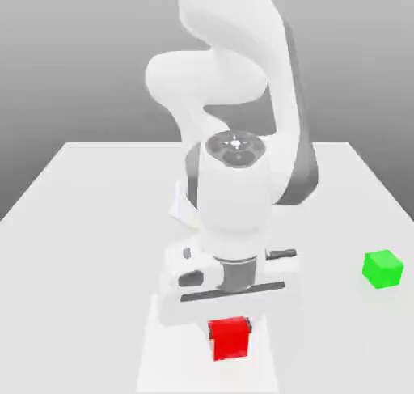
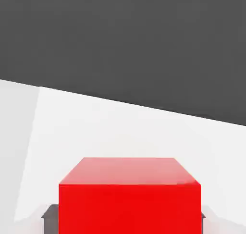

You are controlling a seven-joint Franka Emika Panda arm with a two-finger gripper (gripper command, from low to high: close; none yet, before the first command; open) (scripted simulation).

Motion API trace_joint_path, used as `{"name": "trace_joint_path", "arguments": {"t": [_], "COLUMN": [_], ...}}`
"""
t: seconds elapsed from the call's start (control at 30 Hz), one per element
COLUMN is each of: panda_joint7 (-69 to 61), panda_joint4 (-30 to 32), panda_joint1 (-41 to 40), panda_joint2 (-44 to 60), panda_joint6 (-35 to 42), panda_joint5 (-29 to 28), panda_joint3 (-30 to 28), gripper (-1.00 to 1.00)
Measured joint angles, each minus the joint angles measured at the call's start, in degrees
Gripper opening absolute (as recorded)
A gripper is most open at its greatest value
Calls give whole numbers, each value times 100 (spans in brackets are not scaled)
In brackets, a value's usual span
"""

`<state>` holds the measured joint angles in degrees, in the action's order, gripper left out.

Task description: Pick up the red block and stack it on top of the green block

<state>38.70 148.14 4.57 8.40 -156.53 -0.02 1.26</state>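
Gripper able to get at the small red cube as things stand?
Probably yes: the gripper sits directly over the small red cube, with dark fingers at both its sides, and nothing on the white table blocks it.

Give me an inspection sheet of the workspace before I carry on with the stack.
Surface: white table, flat and plain.
Job's things: red block under the hand, at the table's front edge; green block alone toward the exterior view's right, nothing on top.
Clutter: nothing seen.
Grippers: gripper at the red block, fingers flanking it on both sides; contact cannot be told.
Cables: nothing seen.
Surroundings: plain grey backdrop.
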Motion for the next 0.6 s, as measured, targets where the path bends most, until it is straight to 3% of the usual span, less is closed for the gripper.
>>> {"name": "trace_joint_path", "arguments": {"t": [0.4,0.5,0.6], "panda_joint7": [1139,1473,1774], "panda_joint4": [437,471,450], "panda_joint1": [2929,3791,3587], "panda_joint2": [-914,-700,-148], "panda_joint6": [462,226,-286], "panda_joint5": [157,-93,-483], "panda_joint3": [1664,1572,1229], "gripper": [-100,-100,-100]}}
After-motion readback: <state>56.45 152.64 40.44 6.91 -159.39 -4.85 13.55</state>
